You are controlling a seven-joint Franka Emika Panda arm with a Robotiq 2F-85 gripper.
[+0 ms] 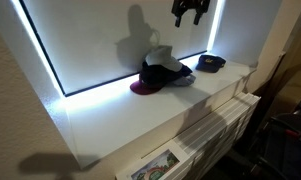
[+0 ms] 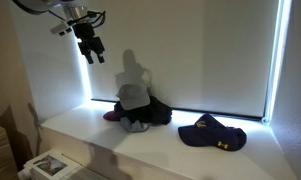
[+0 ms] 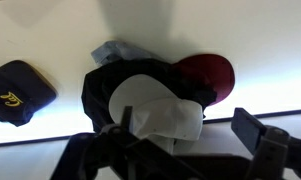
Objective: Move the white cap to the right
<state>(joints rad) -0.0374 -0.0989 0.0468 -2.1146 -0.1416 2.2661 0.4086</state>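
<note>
The white cap (image 1: 162,58) rests on top of a black cap (image 1: 166,76) with a maroon brim (image 1: 142,88), on a white shelf in front of a lit window blind. It also shows in an exterior view (image 2: 135,97) and in the wrist view (image 3: 155,108). My gripper (image 1: 188,10) hangs high above the caps, open and empty, clear of them in both exterior views (image 2: 88,46). In the wrist view its two fingers (image 3: 185,140) frame the white cap from above.
A small dark navy cap (image 1: 210,63) lies apart from the pile on the shelf (image 1: 120,120), also seen in an exterior view (image 2: 212,133) and the wrist view (image 3: 18,90). The blind stands close behind. Papers (image 2: 45,165) lie below the shelf edge.
</note>
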